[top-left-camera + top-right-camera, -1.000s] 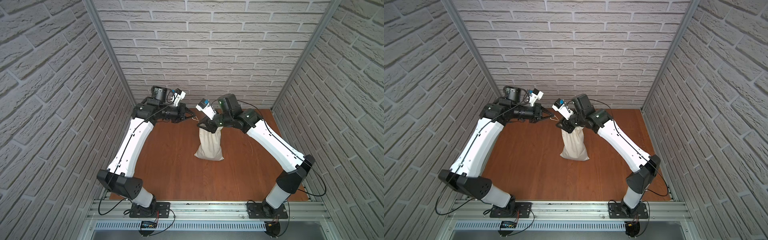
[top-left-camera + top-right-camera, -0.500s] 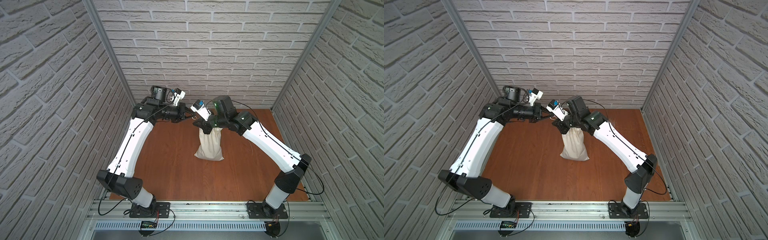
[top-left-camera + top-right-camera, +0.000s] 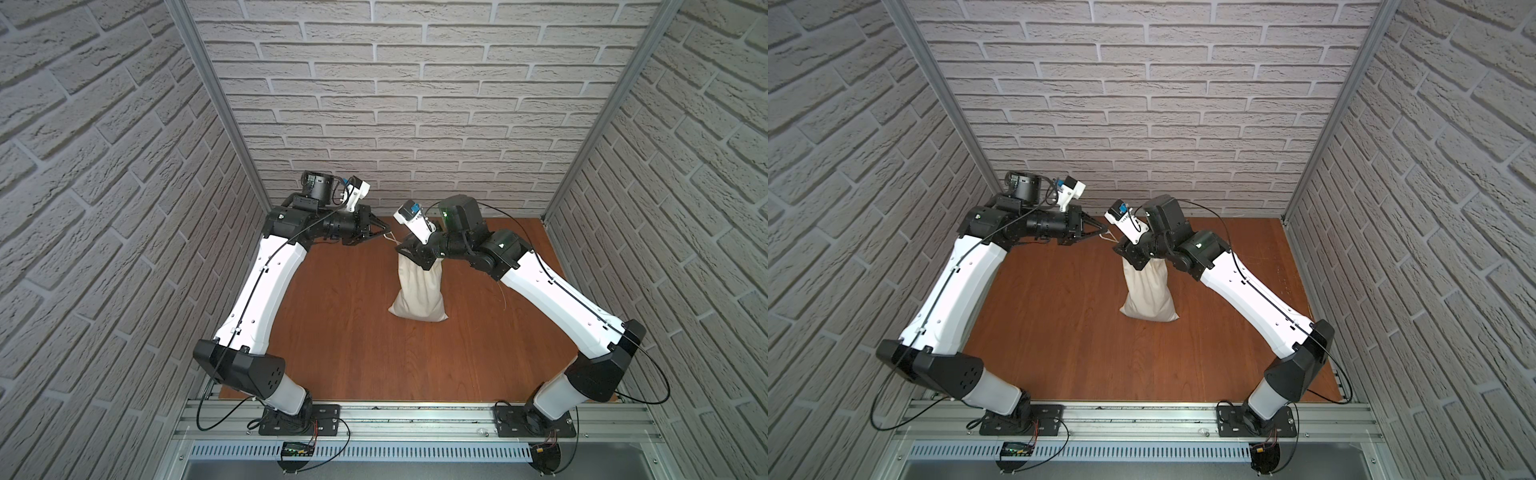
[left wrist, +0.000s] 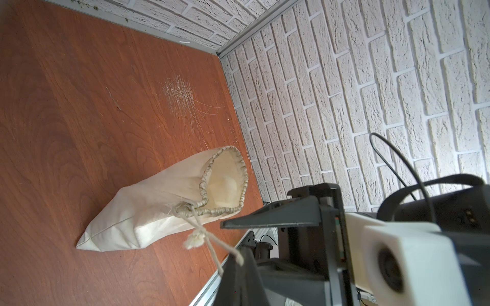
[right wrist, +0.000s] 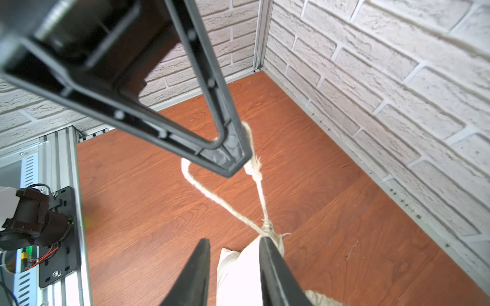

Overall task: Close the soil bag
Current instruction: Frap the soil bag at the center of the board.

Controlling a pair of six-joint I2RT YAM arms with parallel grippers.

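Over the soil bag point(image 3: 417, 291), right pincer point(image 5: 233, 241), jaws apart, has edged rightward; left pincer point(image 3: 387, 231) stays clamped on cord point(image 5: 261, 196).

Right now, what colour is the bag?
The bag is cream, seen best in the left wrist view.

The soil bag point(image 3: 417, 286) sits on the table point(image 3: 340, 332), toward its rear.

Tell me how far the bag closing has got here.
Done: the left gripper is shut on the drawstring cord, which runs to the soil bag. In hand: the right gripper, jaws apart, is beside the cord, apparently to grasp it. Left: the mouth gapes open in the left wrist view, its rim only partly gathered, so the cord needs pulling until it cinches shut.
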